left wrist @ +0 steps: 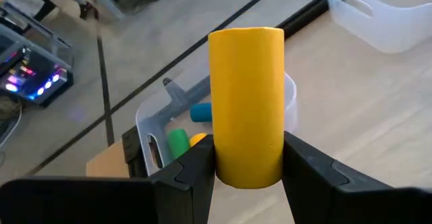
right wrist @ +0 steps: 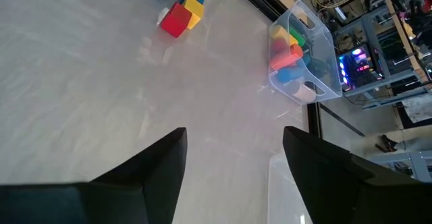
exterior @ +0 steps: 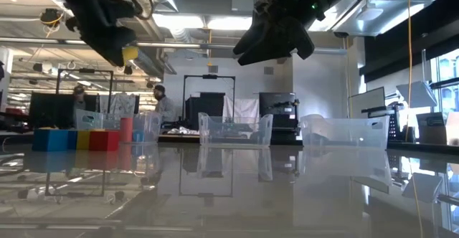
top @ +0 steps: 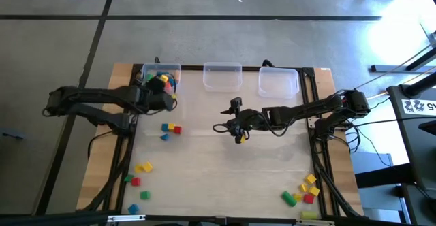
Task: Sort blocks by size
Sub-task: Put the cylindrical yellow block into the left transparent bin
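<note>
Left wrist view: the left gripper [left wrist: 248,158] is clamped on a tall yellow cylinder [left wrist: 247,102], held upright between both fingers, above the left bin [top: 161,77] at the tabletop's far left corner. That bin already contains several blocks [right wrist: 290,48].

Procedure, as judged: centre the cylinder over the bin opening, lower it inside the walls, then release, so it cannot bounce out or strike the rim.

The right gripper [right wrist: 233,166] hangs over the middle of the tabletop with its fingers spread and nothing between them. The middle bin [top: 223,75] and right bin [top: 278,82] stand along the far edge.

Loose blocks remain near the left edge [top: 171,128] and at both near corners [top: 304,191].

Limits: the sizes of the blocks in the left bin cannot be compared. The low view cuts off both arms.
</note>
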